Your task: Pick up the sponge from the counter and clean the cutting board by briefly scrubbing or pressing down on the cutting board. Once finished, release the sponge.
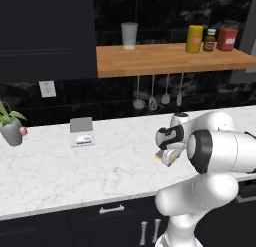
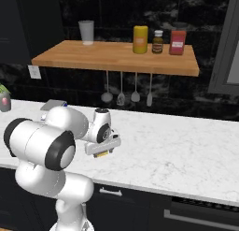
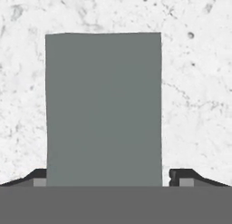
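Note:
The sponge (image 3: 104, 109) lies on the white marble counter (image 3: 195, 82), its dark grey scrub top facing the hand camera. My gripper (image 3: 108, 177) is low over it, open, with one dark fingertip (image 3: 38, 177) against its left side and the other a small gap off its right side. From the base views, a strip of yellow foam of the sponge (image 1: 166, 160) (image 2: 100, 154) peeks out under the gripper (image 1: 167, 155) (image 2: 101, 149), near the counter (image 1: 75, 171) front. The cutting board is out of view.
A grey upright card holder (image 1: 81, 131) (image 2: 53, 104) stands at the back left, with a potted plant (image 1: 11, 126) beyond it. A wooden wall shelf (image 1: 170, 58) carries a cup and jars, and utensils (image 1: 152, 98) hang below it.

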